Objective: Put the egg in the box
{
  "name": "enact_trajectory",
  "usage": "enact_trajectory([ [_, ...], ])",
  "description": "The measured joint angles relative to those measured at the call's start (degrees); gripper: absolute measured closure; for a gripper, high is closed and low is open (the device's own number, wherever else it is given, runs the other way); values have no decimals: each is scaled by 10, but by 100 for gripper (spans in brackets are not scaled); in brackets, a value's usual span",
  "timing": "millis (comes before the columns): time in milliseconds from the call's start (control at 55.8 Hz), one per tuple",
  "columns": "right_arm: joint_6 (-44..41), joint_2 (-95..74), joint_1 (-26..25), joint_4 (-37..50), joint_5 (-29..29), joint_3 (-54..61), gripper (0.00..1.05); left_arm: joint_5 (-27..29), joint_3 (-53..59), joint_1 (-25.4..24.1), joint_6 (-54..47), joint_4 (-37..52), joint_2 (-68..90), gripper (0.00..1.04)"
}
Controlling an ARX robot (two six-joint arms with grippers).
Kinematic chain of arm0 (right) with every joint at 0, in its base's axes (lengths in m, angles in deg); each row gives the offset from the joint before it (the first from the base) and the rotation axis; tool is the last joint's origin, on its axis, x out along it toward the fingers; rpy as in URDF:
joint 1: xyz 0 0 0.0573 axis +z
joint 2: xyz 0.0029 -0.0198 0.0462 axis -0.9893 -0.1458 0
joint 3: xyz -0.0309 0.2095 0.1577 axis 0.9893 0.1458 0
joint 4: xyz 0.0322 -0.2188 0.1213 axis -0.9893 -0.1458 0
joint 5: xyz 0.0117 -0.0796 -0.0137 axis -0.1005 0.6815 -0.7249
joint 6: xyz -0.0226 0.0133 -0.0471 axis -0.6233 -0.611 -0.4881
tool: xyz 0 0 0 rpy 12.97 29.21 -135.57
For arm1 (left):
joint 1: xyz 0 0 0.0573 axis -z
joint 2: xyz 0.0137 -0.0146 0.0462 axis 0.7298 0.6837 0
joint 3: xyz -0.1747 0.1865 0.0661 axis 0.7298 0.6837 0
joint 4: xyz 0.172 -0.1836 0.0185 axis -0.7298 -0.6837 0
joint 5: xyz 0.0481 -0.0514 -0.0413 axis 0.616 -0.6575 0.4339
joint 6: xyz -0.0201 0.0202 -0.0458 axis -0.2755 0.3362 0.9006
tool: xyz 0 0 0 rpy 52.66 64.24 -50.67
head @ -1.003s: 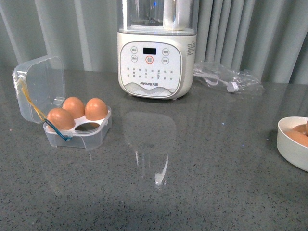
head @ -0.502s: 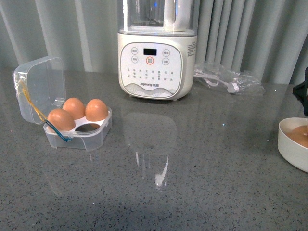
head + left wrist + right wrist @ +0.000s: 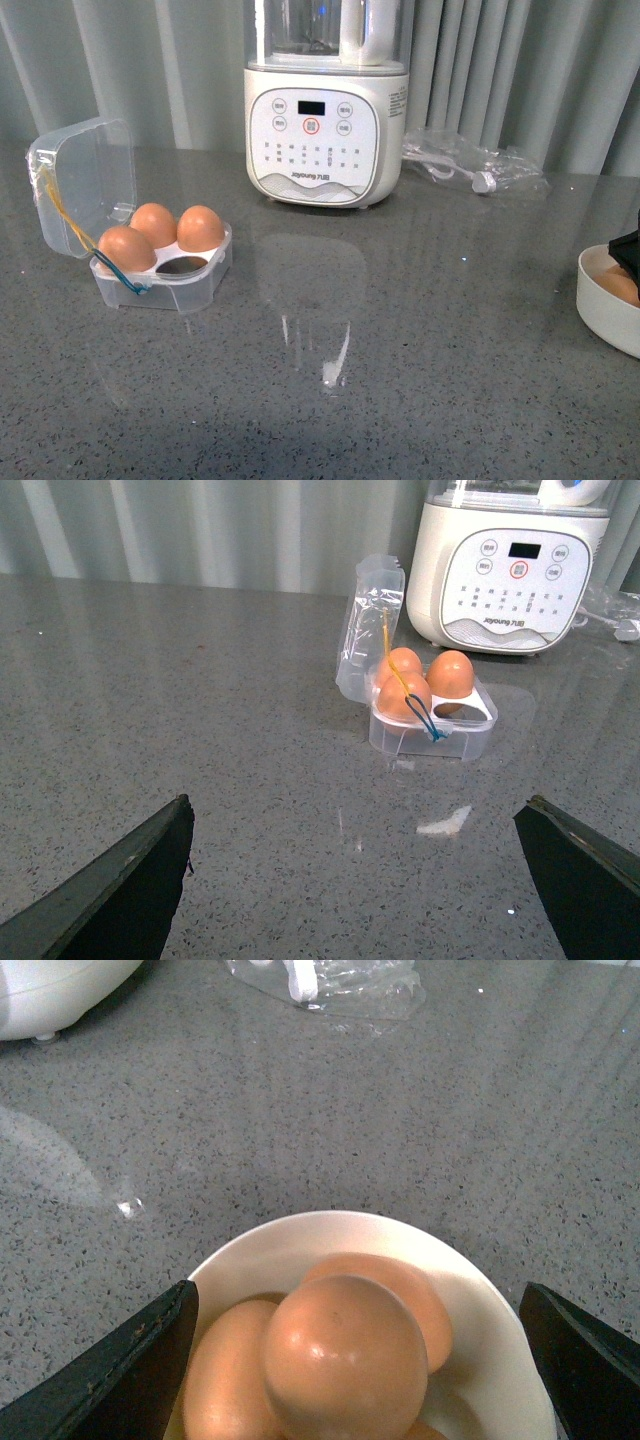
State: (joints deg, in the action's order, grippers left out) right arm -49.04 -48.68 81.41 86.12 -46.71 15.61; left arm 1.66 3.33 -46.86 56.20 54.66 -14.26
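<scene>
I am looking down through the right gripper, whose fingers are standing wide apart on either side of the white bowl, and the egg is lying on top of the other brown eggs in that bowl, touched by neither finger. The left gripper is hanging spread as well, holding nothing, well apart from the box. The box is sitting on the grey table, left of the white blender, with its clear lid standing up and three eggs filling three of its four slots.
</scene>
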Motion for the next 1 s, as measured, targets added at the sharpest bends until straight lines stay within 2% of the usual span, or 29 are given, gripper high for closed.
enact_trajectory([
  [251,6,-12,-4,12,-9,7,9,0,0,0,0,0,0,7],
  [609,1,-11,3,24,-7,15,61,0,0,0,0,0,0,7],
  [1003,0,47,9,2,-9,17,63,0,0,0,0,0,0,7],
])
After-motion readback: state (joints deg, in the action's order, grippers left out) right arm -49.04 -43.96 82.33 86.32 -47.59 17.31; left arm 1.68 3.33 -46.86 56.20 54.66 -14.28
